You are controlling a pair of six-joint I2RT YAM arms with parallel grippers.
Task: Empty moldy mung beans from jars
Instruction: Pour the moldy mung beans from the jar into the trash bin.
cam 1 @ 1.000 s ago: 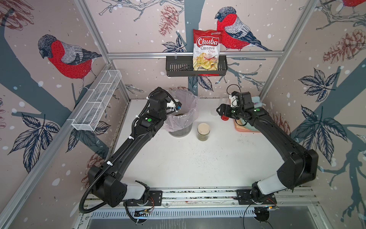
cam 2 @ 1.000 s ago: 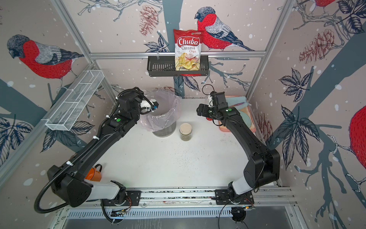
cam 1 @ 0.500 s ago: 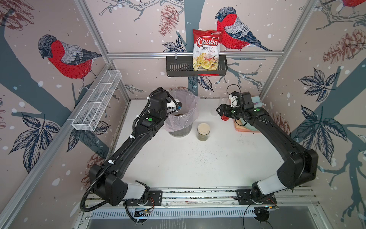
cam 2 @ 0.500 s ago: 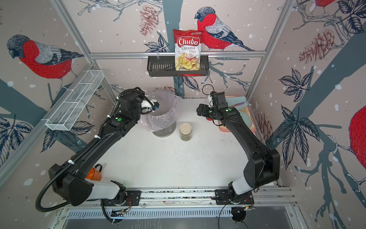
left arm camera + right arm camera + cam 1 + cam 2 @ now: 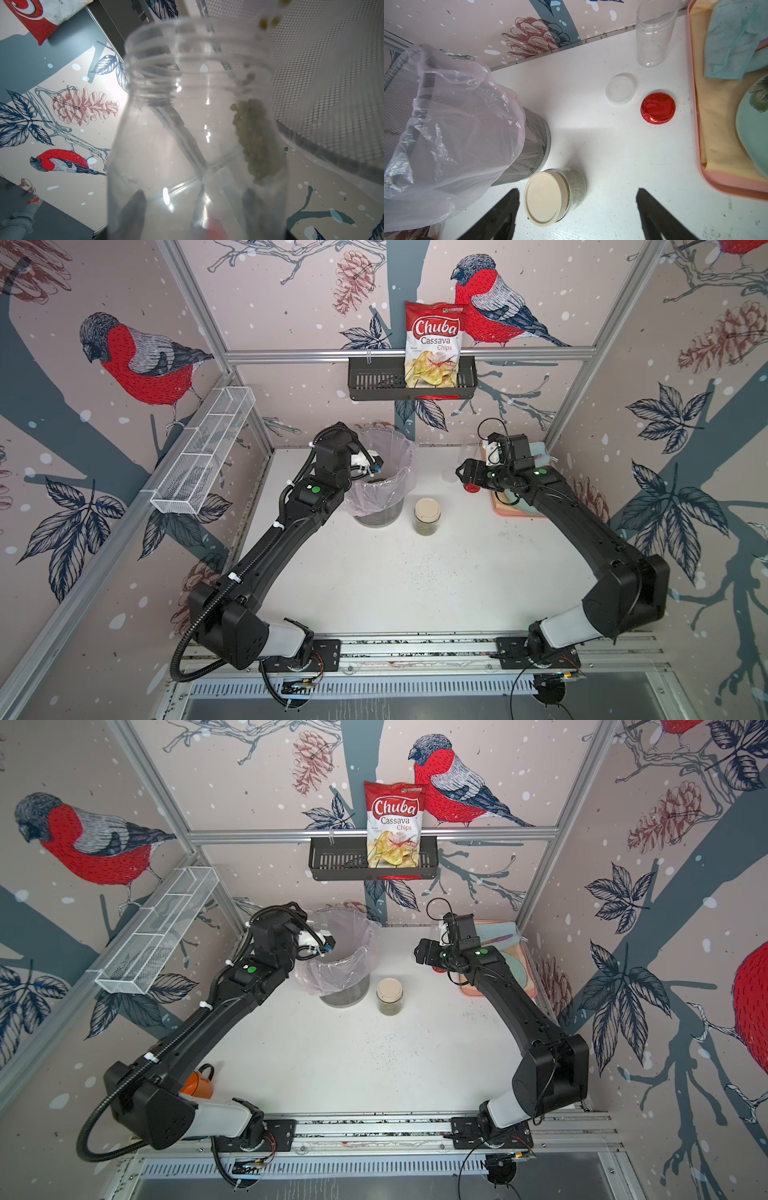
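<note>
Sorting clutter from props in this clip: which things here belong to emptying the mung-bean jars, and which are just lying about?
Job: tipped jar with mung beans, lined bin, beige-lidded jar, empty jar, red lid, clear lid.
Lying about: chips bag, pink tray, teal cloth, orange cup.

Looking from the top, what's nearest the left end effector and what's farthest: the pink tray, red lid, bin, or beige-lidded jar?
In a top view:
1. Bin: right under the left end effector, which holds an open jar over it.
2. Beige-lidded jar: beside the bin, on its right.
3. Red lid: farther to the right.
4. Pink tray: farthest, at the right side.
</note>
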